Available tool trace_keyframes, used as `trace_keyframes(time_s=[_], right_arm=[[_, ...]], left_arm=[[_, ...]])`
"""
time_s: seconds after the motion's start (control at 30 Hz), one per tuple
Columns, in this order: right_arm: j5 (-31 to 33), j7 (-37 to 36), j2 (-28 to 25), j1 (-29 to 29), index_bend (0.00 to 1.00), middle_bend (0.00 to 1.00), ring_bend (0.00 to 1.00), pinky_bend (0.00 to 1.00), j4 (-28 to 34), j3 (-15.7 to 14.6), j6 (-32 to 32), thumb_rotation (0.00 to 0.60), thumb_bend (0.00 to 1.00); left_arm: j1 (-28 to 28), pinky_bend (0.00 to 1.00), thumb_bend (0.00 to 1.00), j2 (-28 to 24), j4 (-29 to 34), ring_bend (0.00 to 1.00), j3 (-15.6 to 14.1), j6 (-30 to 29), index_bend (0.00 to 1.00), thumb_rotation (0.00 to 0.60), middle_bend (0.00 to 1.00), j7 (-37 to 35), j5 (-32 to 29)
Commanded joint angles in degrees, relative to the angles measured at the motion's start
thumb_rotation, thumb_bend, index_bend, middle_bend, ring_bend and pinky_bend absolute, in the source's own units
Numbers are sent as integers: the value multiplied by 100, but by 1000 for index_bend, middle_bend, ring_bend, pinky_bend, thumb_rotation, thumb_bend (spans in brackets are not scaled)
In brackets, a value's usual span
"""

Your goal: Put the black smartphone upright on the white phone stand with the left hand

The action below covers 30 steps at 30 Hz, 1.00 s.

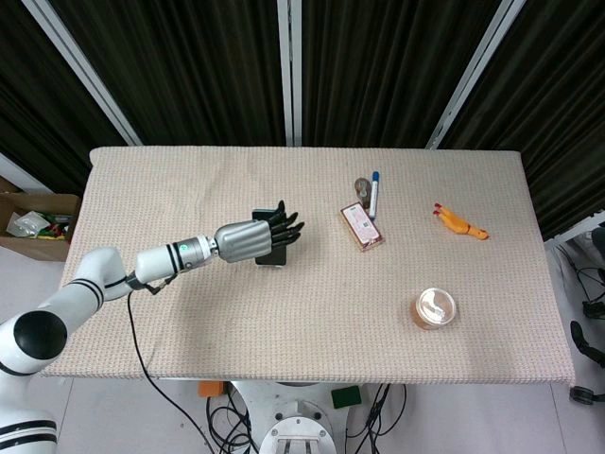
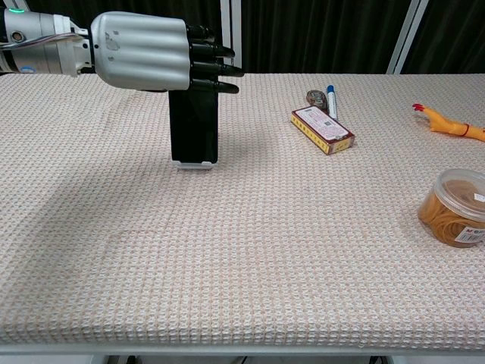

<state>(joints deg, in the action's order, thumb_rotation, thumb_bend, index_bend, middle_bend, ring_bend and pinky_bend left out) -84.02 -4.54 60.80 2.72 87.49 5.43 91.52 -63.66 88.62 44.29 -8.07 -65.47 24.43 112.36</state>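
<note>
Looking down from the head view, the left hand (image 1: 253, 242) lies over the black smartphone (image 1: 269, 234) left of table centre, its fingers (image 1: 287, 228) straight and fanned toward 3 o'clock, the stand hardly visible. From the chest view, the phone (image 2: 193, 125) stands upright on the white phone stand (image 2: 192, 164), the hand (image 2: 140, 51) at its 12 o'clock; contact with the top edge is unclear.

A slim black rectangular smartphone (image 2: 193, 127) stands upright in portrait on a small white plastic phone stand (image 2: 192, 164), whose lip shows beneath the phone's lower edge. The pair sits on the beige woven desk (image 2: 242, 250), left of centre. The phone's dark face is blank, its top edge hidden.
</note>
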Motion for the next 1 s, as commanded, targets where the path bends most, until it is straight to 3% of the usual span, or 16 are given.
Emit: trace_keyframes(time_s=[0.03,0.27,0.37,0.5,0.57,0.6,0.7,0.87,1.0], right_arm=[[-12,2,-3,-5,0,0,0,0,6,-1,0,600,362],[-71,-11,0,-21,0,0,0,0,9,-10,10,600,362],[-100,-59,23,-27,0,0,0,0,-33,-19,11,600,362],[-160,-50,105,-31,0,0,0,0,-187,-37,44,600,354],[-179,31,159,-35,0,0,0,0,-266,-51,50,600,348],[-191,79,188,-38,0,0,0,0,-300,-65,44,600,346],[-216,208,254,-49,0,0,0,0,-384,-115,-10,600,346],[-334,369,337,-60,0,0,0,0,-507,-223,-58,600,345],[-420,339,365,-38,0,0,0,0,-549,-272,-6,600,347]], left_arm=[[145,206,283,-190,282,32,73,-61,0,600,0,212,-136],[1077,204,239,-798,1411,19,440,-737,0,600,0,698,-931],[1924,204,159,-1076,2292,19,639,-1341,0,600,0,1042,-1628],[3257,204,141,-1256,3607,18,686,-2280,0,594,37,717,-2673],[3907,204,141,-1366,4271,10,567,-2655,0,510,43,418,-3111],[4236,205,140,-1403,4519,4,469,-2881,0,401,43,165,-3211],[4903,203,130,-1448,4671,3,150,-3281,0,234,42,-590,-3177],[5444,169,126,-1699,4740,3,-240,-3233,7,151,33,-1559,-3066],[5610,166,125,-1868,4779,3,-346,-3220,7,123,7,-1492,-2797]])
